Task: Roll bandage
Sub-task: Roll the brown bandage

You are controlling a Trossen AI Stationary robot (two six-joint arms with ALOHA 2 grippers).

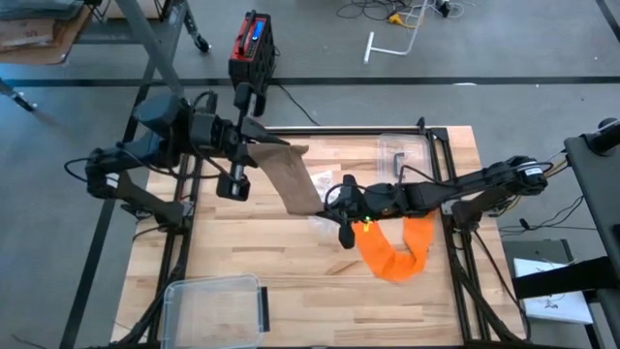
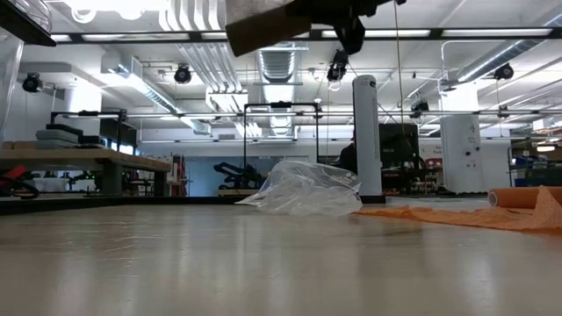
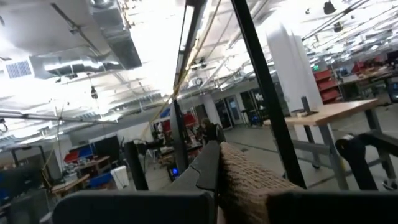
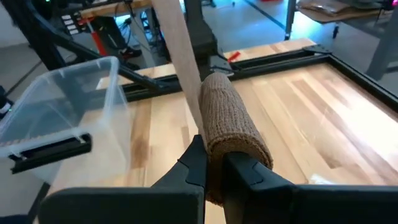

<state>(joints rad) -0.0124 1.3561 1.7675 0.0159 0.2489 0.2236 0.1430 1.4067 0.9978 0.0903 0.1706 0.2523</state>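
Overhead and level views of a light wooden table bounded by a black frame, standing on a grey floor in an open workshop with benches and ceiling lights behind. At the left near corner lies a clear open bin; the wood between it and the table's centre is bare. Above the left far portion the left gripper is raised clear of the surface, its fingers pinched shut on the free end of the brown bandage. The strip runs taut, slanting down and rightward to the table's middle. There the right gripper has its fingers closed on the rolled part of the bandage (the roll lies between the fingers, its axis along them). Just beside it lies a crumpled clear plastic bag. Right of centre an orange cloth lies curled near the right edge, under the right arm. A clear flat container sits at the far right. A red-and-black case stands on the floor beyond the far edge.
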